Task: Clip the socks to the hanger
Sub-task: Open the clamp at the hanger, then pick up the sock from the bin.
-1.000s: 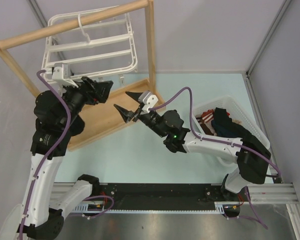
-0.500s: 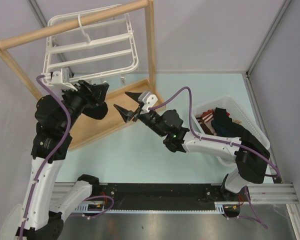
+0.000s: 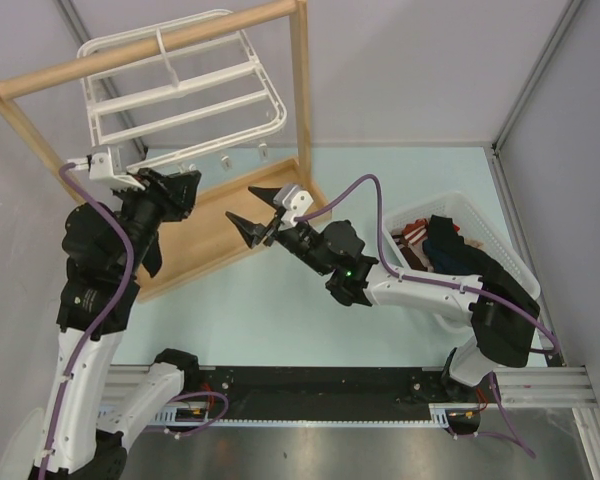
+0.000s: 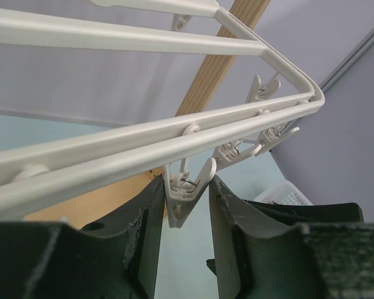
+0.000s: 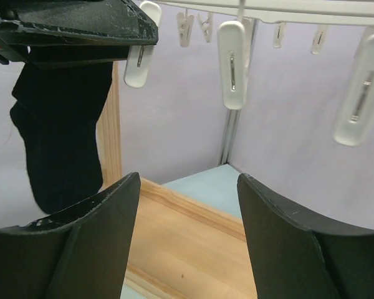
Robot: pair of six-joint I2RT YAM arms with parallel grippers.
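Grey walls close in a pale teal tabletop (image 3: 280, 310). I start at the left gripper (image 4: 187, 187). Its fingers (image 4: 143, 237) stand a little apart with one white clip (image 4: 179, 202) between them. Each finger touches a flared side of the clip, so the gripper is clamped on it just under a rail of the hanger (image 4: 112, 35). In the right wrist view a black sock (image 5: 62, 137) hangs straight down beneath that gripper; I cannot tell what holds it up. The right gripper (image 3: 250, 206) is spread wide and holds nothing. It points toward the left one from near by, and other clips (image 5: 232, 62) dangle above and ahead of it. Further out, the hanger hangs tilted from the top bar of a wooden stand (image 3: 140, 47), whose flat base shows beneath both grippers in the overhead view. Well to the right, past the right arm's elbow, a white basket (image 3: 507, 243) holds dark fabric (image 3: 445, 240) and a reddish piece (image 3: 412, 238). Whether that dark fabric is socks I cannot tell.
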